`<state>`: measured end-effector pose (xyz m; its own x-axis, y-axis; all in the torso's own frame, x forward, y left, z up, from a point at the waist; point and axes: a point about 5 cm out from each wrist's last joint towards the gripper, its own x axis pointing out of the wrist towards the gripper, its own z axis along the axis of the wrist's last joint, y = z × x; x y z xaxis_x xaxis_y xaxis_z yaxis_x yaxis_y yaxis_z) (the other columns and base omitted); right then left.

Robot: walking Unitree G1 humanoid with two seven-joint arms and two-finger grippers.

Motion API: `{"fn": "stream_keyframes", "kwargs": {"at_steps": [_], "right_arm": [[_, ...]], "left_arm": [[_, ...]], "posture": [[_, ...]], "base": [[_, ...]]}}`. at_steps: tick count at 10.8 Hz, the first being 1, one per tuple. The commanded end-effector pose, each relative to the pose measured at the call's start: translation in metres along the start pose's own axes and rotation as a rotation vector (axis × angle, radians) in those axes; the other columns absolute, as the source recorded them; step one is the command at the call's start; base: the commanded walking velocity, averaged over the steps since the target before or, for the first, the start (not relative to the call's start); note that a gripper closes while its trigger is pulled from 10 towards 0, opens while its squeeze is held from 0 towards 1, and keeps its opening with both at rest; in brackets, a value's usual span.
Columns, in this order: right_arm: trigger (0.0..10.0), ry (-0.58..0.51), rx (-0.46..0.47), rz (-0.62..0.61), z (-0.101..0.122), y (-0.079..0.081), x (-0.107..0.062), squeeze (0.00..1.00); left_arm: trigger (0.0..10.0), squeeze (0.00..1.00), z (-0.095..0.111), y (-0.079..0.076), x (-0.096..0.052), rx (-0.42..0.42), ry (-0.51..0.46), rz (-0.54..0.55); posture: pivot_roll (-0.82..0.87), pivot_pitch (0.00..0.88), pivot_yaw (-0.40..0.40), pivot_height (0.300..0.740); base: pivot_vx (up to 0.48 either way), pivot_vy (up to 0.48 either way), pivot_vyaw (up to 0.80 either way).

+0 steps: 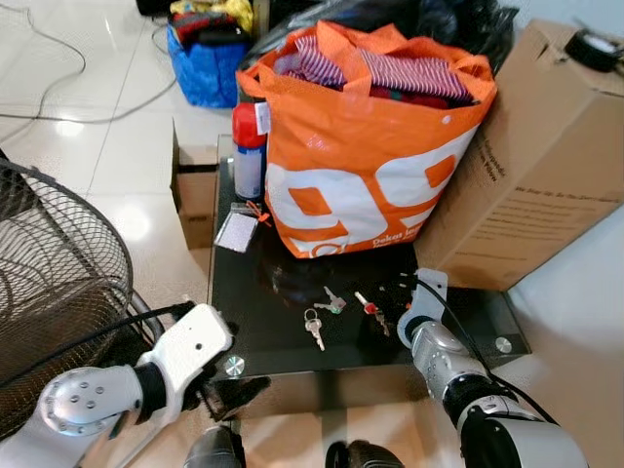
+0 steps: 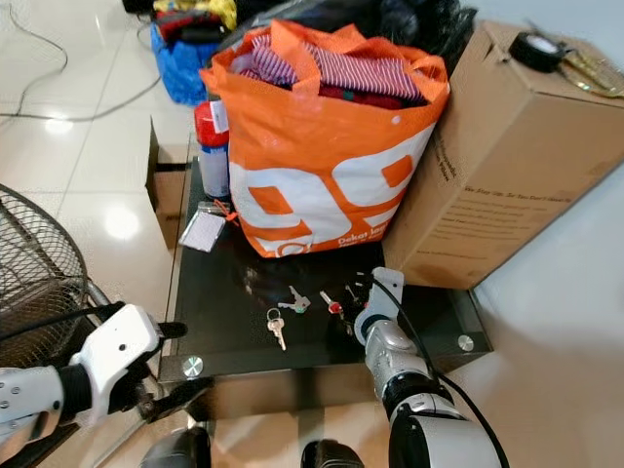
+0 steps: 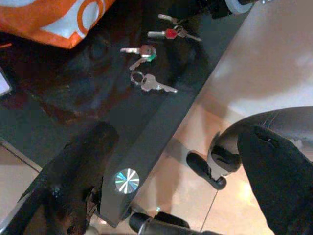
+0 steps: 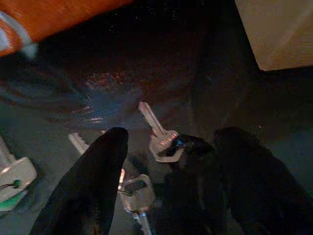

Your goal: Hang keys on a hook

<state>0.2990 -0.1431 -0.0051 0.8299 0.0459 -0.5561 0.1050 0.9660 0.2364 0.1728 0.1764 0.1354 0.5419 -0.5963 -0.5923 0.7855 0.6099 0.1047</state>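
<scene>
pick-up step — right gripper [image 4: 166,161] is down at table level, wide apart beside the red-tagged keys [image 1: 371,311] on the black glass table [image 1: 263,336], not yet closed; next it must pinch the bunch cleanly.

Both arms are silver metal with rounded joints: the left arm [image 1: 88,400] has a ring of small screw holes on its round elbow cap and a glossy white, boxy wrist housing [image 1: 192,343]. The right arm [image 1: 458,375] carries a black cable looping along it. Each ends in black fingers [image 4: 98,181].
</scene>
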Motion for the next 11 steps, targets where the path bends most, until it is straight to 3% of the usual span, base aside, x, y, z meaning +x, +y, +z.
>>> {"fn": "stream_keyframes", "kwargs": {"at_steps": [1, 3, 6, 7, 8, 11], "right_arm": [[4.7, 0.001, -0.004, -0.022, 0.001, -0.005, 0.0, 0.0], [3.2, 0.008, -0.007, -0.025, 0.0, -0.007, 0.0, 0.0], [2.1, 0.034, 0.034, 0.029, -0.002, -0.012, -0.002, 0.0], [0.7, 0.044, 0.031, 0.045, -0.005, -0.013, -0.002, 0.0], [0.0, 0.06, 0.023, 0.061, -0.008, -0.012, -0.003, 0.0], [0.0, 0.08, 0.024, 0.068, -0.014, -0.009, -0.004, 0.0]], "left_arm": [[10.0, 0.0, 0.002, -0.004, -0.003, 0.003, -0.004, -0.019], [10.0, 0.0, 0.001, -0.006, -0.002, -0.005, -0.002, -0.026], [10.0, 0.0, 0.004, -0.012, 0.005, -0.021, -0.027, -0.058], [10.0, 0.0, 0.004, -0.013, 0.006, -0.023, -0.029, -0.063], [10.0, 0.0, 0.004, -0.013, 0.007, -0.024, -0.029, -0.068], [10.0, 0.0, 0.002, -0.012, 0.006, -0.024, -0.02, -0.068]], "posture": [[0.08, 0.181, -0.142, 0.74], [0.06, 0.174, -0.143, 0.74], [0.04, 0.155, -0.148, 0.74], [0.04, 0.152, -0.149, 0.74], [0.04, 0.151, -0.15, 0.74], [0.05, 0.15, -0.15, 0.74]], "base": [[0.0, 0.0, 0.0], [0.0, 0.0, 0.0], [0.0, 0.0, 0.0], [0.0, 0.0, 0.0], [0.0, 0.0, 0.0], [0.0, 0.0, 0.0]]}}
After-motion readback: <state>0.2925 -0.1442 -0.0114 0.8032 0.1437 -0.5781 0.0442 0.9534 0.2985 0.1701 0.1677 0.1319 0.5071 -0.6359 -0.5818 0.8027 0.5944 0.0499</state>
